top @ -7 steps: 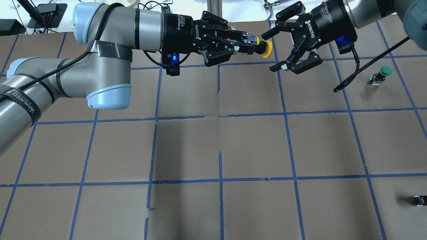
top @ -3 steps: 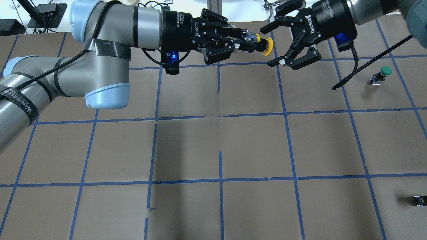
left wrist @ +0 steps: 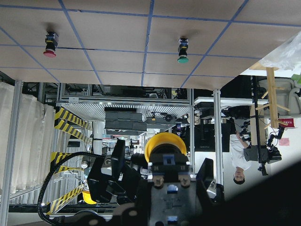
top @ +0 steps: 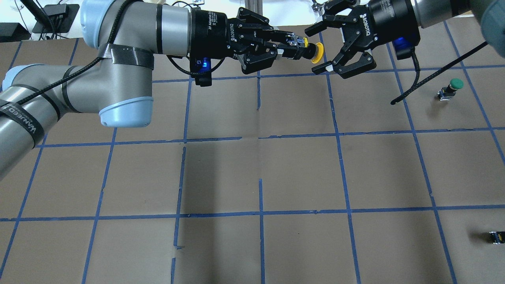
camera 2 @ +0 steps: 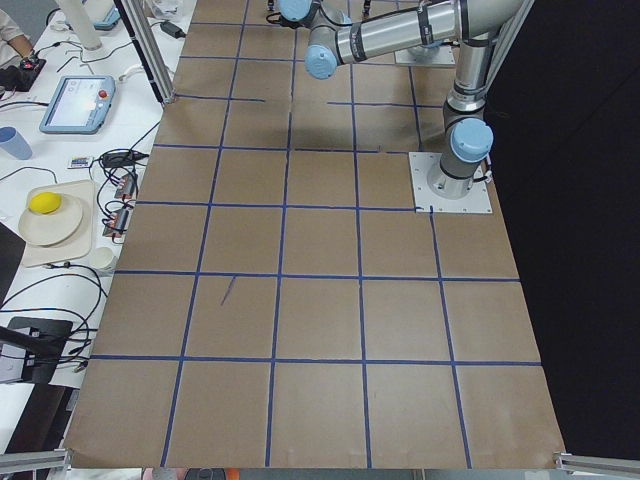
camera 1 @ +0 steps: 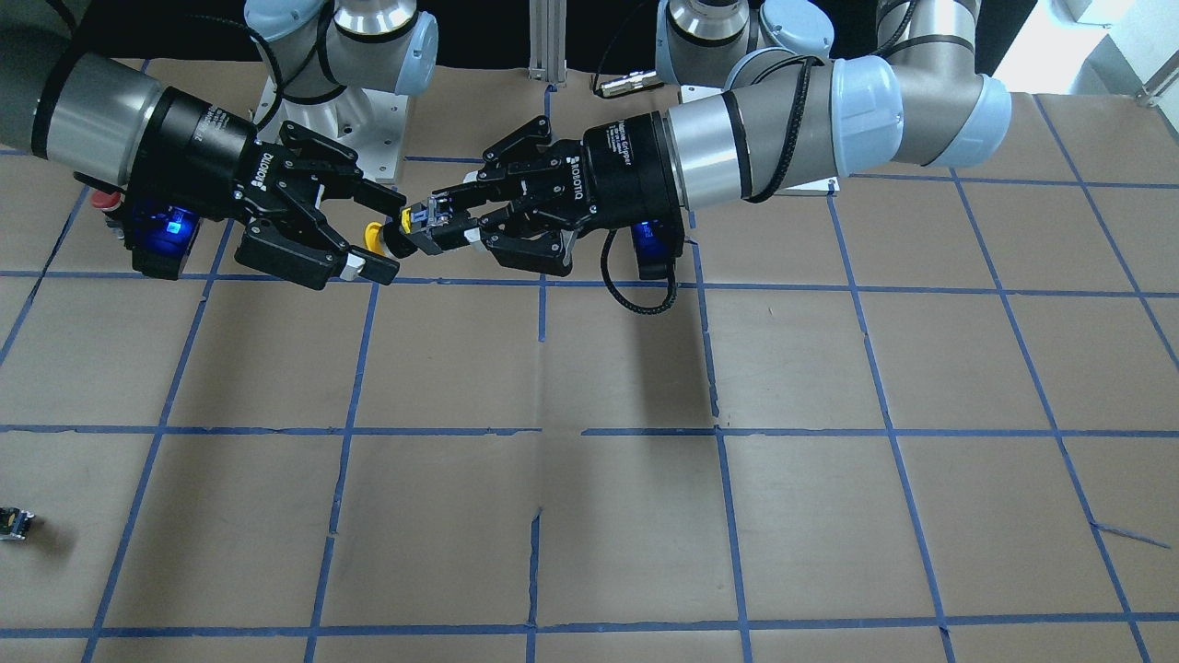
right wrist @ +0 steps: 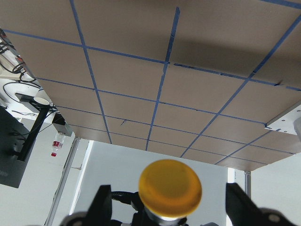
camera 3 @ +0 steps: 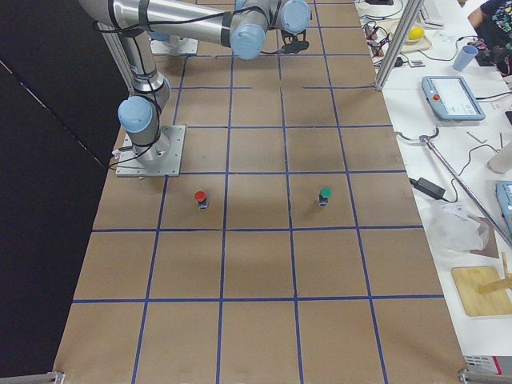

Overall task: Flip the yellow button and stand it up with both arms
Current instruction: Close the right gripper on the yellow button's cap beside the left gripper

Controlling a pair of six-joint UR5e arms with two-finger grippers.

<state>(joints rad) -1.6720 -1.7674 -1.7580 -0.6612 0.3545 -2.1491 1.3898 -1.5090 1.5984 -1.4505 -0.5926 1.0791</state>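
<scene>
My left gripper [top: 292,45] is shut on the black and grey base of the yellow button [top: 317,52] and holds it level above the table, cap pointing at my right gripper [top: 318,50]. The right gripper is open; its two fingers stand on either side of the yellow cap without touching it. The front-facing view shows the same: the left gripper [camera 1: 433,221], the yellow cap [camera 1: 373,237] and the open right gripper [camera 1: 391,236]. The right wrist view looks straight at the cap [right wrist: 170,188]. The left wrist view shows the button [left wrist: 164,146] from behind.
A green-capped button [top: 453,87] stands at the right of the table, and a red-capped one [camera 3: 200,198] stands nearer the robot's base. Only the red-capped one's base shows at the near right edge of the top view. Blue tape divides the brown table into squares.
Both grippers have risen slightly. The right gripper has closed in on the button, so its open fingers now flank the yellow cap.
</scene>
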